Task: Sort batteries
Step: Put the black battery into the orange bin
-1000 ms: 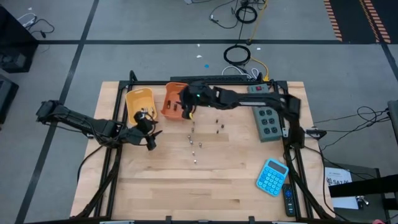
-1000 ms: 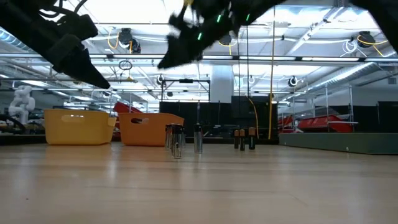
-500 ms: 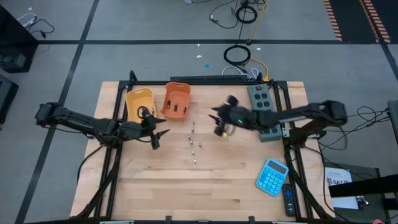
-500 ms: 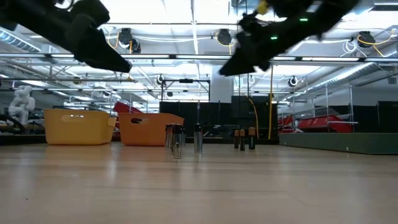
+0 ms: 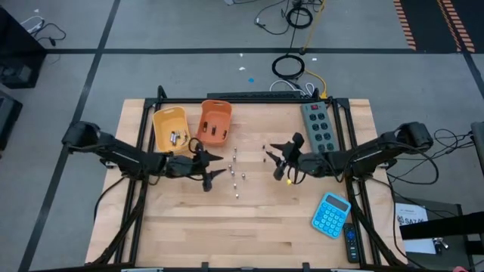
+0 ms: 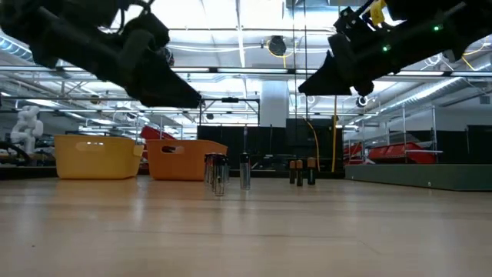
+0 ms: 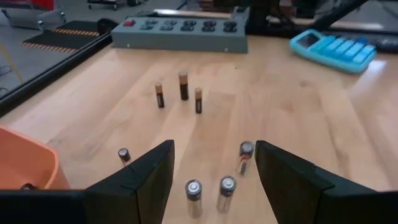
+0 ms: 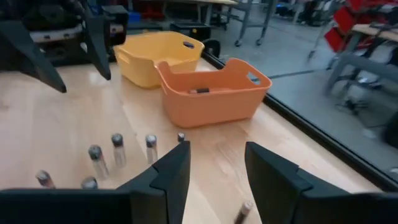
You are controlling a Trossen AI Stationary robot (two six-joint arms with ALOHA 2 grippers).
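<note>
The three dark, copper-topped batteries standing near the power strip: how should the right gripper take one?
Grip the dark copper-topped battery across its cylinder's middle, coming straight down with the open right gripper. It stands upright with two others close beside it, so a side approach would likely knock them over.

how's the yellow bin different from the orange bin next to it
Colour: the yellow plastic bin is yellow, the orange plastic bin orange. Contents: in the high view silvery batteries lie in the yellow bin, while dark ones lie in the orange bin. Place: the yellow bin sits nearer the table's left edge, the orange bin nearer the middle. Shared: both are open-topped tubs of similar shape, side by side at the table's far edge.
</note>
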